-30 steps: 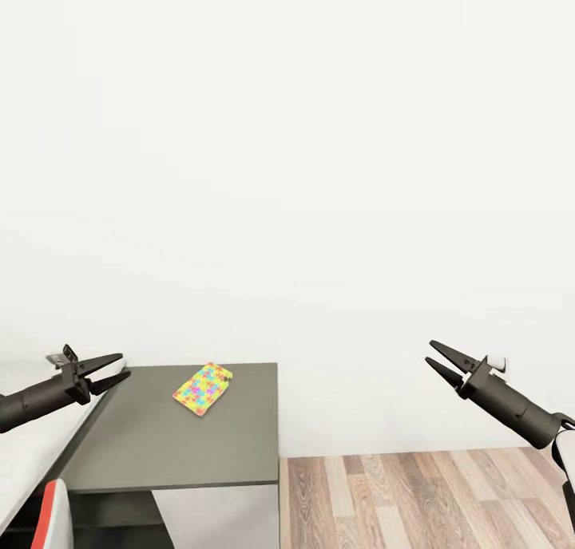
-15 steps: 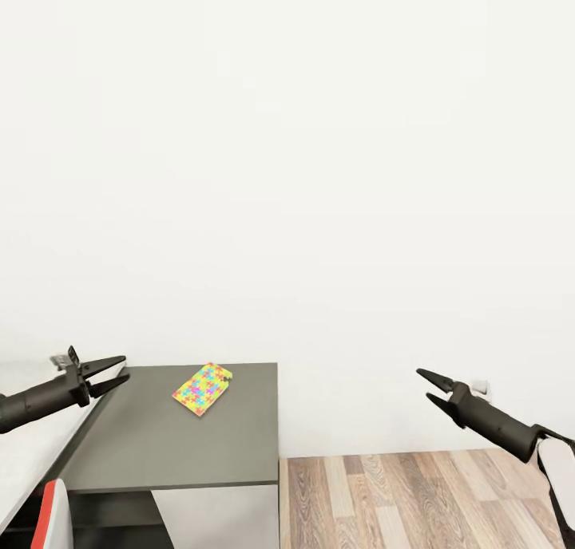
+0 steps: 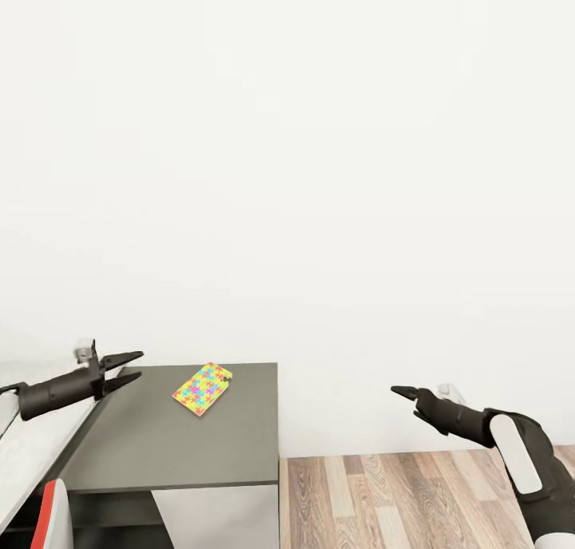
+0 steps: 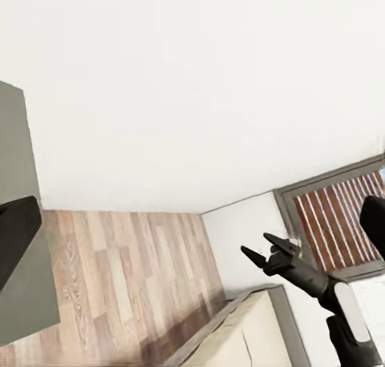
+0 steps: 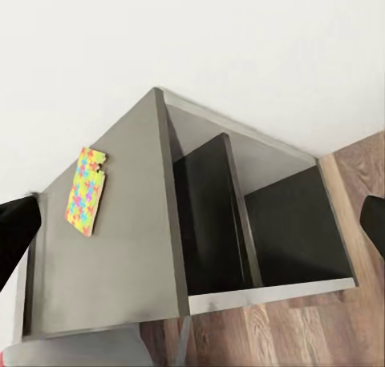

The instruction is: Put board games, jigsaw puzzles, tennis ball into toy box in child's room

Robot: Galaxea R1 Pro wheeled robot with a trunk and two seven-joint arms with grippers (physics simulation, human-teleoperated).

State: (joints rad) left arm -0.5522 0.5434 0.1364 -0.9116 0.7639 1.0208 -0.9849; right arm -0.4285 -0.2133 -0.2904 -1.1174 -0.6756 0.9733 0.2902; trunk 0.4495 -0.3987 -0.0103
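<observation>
One jigsaw puzzle (image 3: 203,389), a thin rectangle of yellow, blue, pink and green pieces, lies flat on the dark grey cabinet top (image 3: 176,441) that joins the pale table (image 3: 28,453). My left gripper (image 3: 138,364) hovers open just left of the cabinet top, about a hand's width from the puzzle. My right gripper (image 3: 411,399) hangs open over the wood floor, well right of the cabinet; it appears again (image 4: 255,244) with its fingers apart. The puzzle (image 5: 87,191) also lies in the right wrist view. The toy box, board games and tennis ball are out of view.
The cabinet's dark open shelves (image 5: 257,223) face the wood-plank floor (image 3: 415,497). A white wall stands behind. A red-and-white object (image 3: 52,517) sits at the lower left. A beige bed (image 4: 249,335) and a dark-framed window (image 4: 333,219) lie across the room.
My right gripper has dropped lower and swung left toward the cabinet. My left gripper has slid right and slightly up toward the puzzle. The puzzle has not moved.
</observation>
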